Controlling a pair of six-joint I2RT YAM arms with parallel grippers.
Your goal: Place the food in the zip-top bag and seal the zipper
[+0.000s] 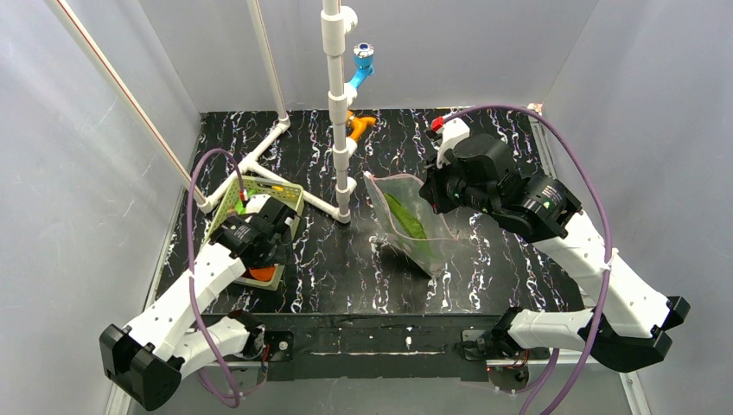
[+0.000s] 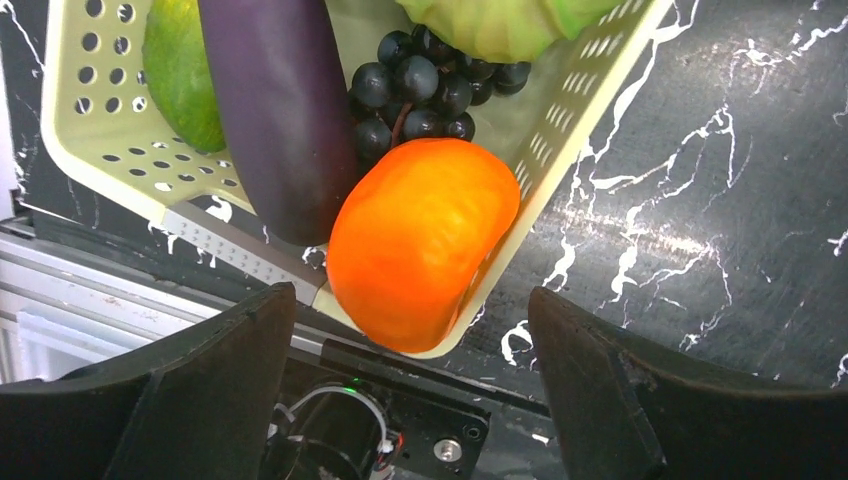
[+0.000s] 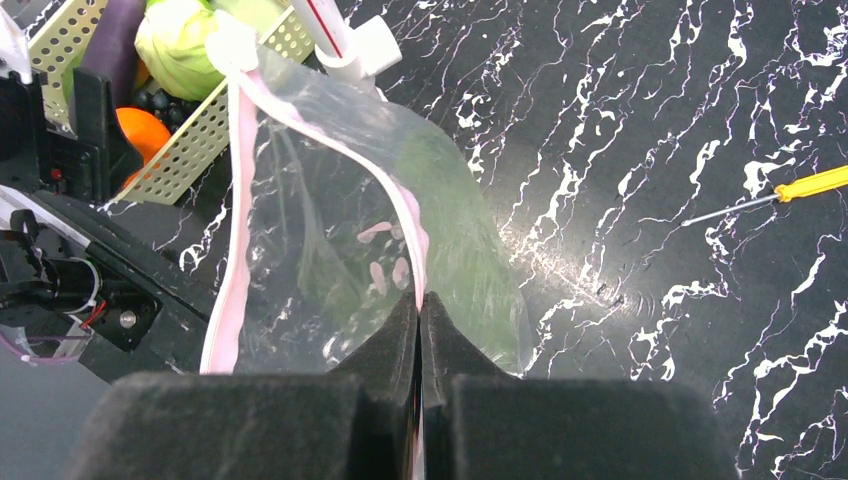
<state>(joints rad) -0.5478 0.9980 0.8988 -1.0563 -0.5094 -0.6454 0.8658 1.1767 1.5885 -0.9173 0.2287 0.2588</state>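
Right gripper [image 3: 420, 300] is pinching the zip-top bag [image 3: 330, 250] by its pink zipper [image 3: 235, 200], holding the mouth agape over the bench [image 1: 519, 259], likely for loading. A green piece [image 1: 406, 220] is lying inside. Left gripper [image 2: 405, 295], jaws apart, is hovering astride the orange fruit [image 2: 420, 240] in the basket [image 2: 100, 100].

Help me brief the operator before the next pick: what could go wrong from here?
1. The left gripper stands with open jaws astride the orange fruit, which is wedged in the corner of the basket. Closing could catch the basket wall and drag the basket along.
2. The right gripper pinches the zip-top bag at one spot on its pink zipper. The mouth looks wide open but slack, so the fruit may miss it.
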